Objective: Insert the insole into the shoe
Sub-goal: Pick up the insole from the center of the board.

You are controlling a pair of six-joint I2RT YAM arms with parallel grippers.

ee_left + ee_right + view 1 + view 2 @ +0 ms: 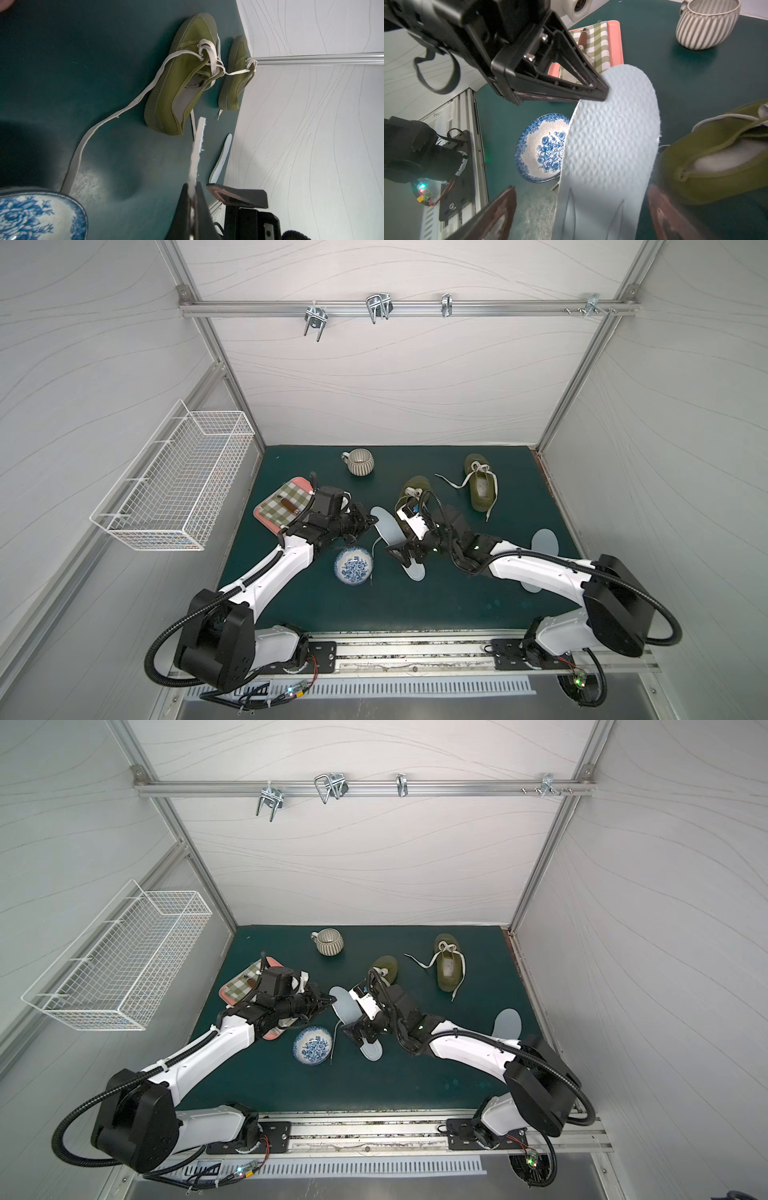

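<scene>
A pale blue insole (388, 531) (608, 145) hangs tilted over the green mat, seen edge-on in the left wrist view (197, 149). My left gripper (372, 519) (192, 193) (602, 91) is shut on its toe end. My right gripper (405, 562) (580, 189) is open, its fingers (500, 209) standing on either side of the heel end without touching it. The olive shoe (415, 487) (176, 83) (716, 149) lies just beyond the insole, partly hidden by the right wrist in both top views (384, 965).
A second olive shoe (482, 489) and a second insole (545, 541) lie at the right. A blue-patterned bowl (353, 566), a striped cup (359, 462) and a pink tray (266, 516) with a checked cloth surround the left arm. Loose laces trail on the mat.
</scene>
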